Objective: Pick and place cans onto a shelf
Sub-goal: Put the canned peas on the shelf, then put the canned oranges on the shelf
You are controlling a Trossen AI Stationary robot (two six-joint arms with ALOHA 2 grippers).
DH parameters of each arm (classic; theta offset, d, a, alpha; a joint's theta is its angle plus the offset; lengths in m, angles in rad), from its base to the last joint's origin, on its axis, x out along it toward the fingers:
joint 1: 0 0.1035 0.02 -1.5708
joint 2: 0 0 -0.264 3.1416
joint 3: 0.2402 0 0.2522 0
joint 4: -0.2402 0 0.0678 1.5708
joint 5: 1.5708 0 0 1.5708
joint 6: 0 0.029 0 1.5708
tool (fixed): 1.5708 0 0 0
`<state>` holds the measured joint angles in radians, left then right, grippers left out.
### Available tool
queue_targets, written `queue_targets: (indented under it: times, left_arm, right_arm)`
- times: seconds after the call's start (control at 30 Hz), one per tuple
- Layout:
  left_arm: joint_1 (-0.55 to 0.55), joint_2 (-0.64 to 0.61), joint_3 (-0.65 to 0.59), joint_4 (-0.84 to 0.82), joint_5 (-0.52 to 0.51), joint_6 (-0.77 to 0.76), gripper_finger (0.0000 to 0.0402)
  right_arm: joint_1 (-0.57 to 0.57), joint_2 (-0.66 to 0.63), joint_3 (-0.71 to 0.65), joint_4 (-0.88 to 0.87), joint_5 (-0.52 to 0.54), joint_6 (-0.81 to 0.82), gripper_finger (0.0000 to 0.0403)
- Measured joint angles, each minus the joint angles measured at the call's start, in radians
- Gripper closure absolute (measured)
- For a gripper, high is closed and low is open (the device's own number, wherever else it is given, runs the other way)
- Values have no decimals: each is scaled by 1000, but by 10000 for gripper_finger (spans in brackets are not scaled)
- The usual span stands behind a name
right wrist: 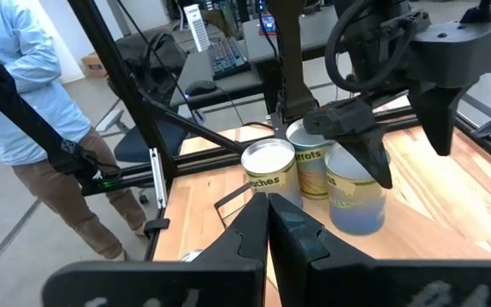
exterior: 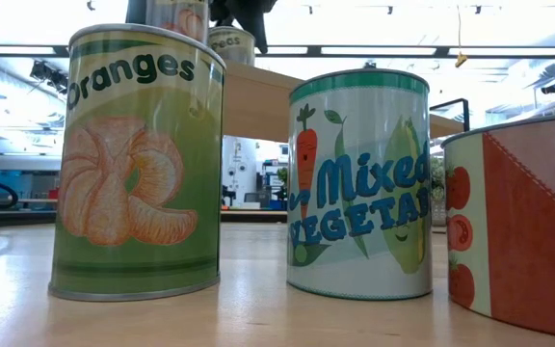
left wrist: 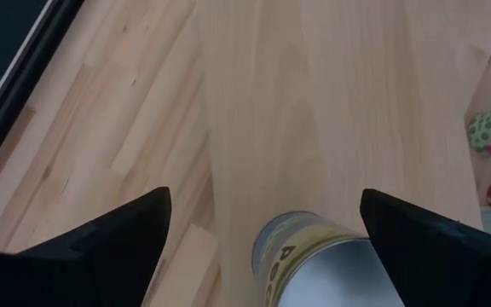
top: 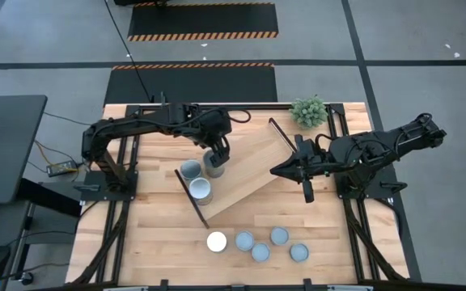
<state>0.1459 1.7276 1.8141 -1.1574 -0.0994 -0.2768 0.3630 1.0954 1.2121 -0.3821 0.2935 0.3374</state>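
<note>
**A:** Where do we stand? Our left claw (top: 215, 157) is over the shelf (top: 245, 174), its fingers spread wide on either side of a can (top: 213, 162) that sits on the plank. It isn't pinching anything as far as we can see in the left wrist view.

**B:** Agreed. Two more cans stand at the plank's near end, one (top: 190, 170) just beside the can under the claw and one (top: 200, 189) a little nearer the black bar. Five others wait in a loose row on the bench (top: 160, 234), one with a white top (top: 217, 241) and four with blue-grey tops (top: 260, 251).

**A:** Our right claw (top: 308, 191) hangs with its tips over the shelf's edge, short of the other end, fingers pressed together, holding nothing. It looks parked.

**B:** So what worries us?

**A:** The crowding. In the right wrist view the three cans on the shelf stand almost touching. If we lift the left claw at an angle, a spread finger could clip the neighbour and tip it.

**B:** And the shelf lies slanted across the bench, with the cans bunched near one end and close to its edge. A nudge there might push one off.

**A:** We also can't tell whether the can sits flat. If it's tilted, a brush from a finger may topple it.
</note>
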Motion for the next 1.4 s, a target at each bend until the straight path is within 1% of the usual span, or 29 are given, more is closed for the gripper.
queue_targets:
  times: [0.13, 0.27, 0.43, 0.57, 0.63, 0.73, 0.8, 0.97, 1.07, 1.23, 1.3, 1.4]
  left_arm:
    - [0, -8, 0, -33, 2, -4, 15]
    - [0, -6, -2, -18, 31, -3, 15]
    - [-10, -7, -2, 73, 48, 28, 15]
    - [-47, -19, -2, 152, 86, 100, 15]
    - [-92, -37, -1, 192, 96, 159, 15]
    - [-182, -62, 0, 208, 94, 268, 15]
    - [-241, -67, 0, 204, 81, 292, 15]
    - [-375, -69, 0, 202, 69, 246, 15]
    - [-452, -69, 0, 205, 38, 197, 15]
    - [-553, -58, 0, 209, 18, 48, 15]
    - [-601, -46, 0, 211, -18, 21, 15]
    - [-683, -21, 0, 210, -82, 21, 15]
  right_arm:
    - [0, 0, 0, 0, 0, 0, 385]
    - [0, 0, 0, 0, 0, 0, 385]
    - [0, 0, 0, 0, 0, 5, 385]
    - [0, -3, 0, -13, -4, 20, 386]
    - [0, -13, 0, -32, -4, 35, 387]
    - [5, -32, 0, -66, -4, 57, 392]
    - [10, -45, 0, -94, 1, 64, 395]
    - [16, -91, 0, -165, 40, 83, 396]
    - [16, -105, 0, -196, 40, 83, 396]
    - [16, -102, 0, -240, -31, 81, 397]
    - [16, -97, 0, -250, -48, 79, 397]
    - [16, -92, 0, -263, -60, 66, 397]
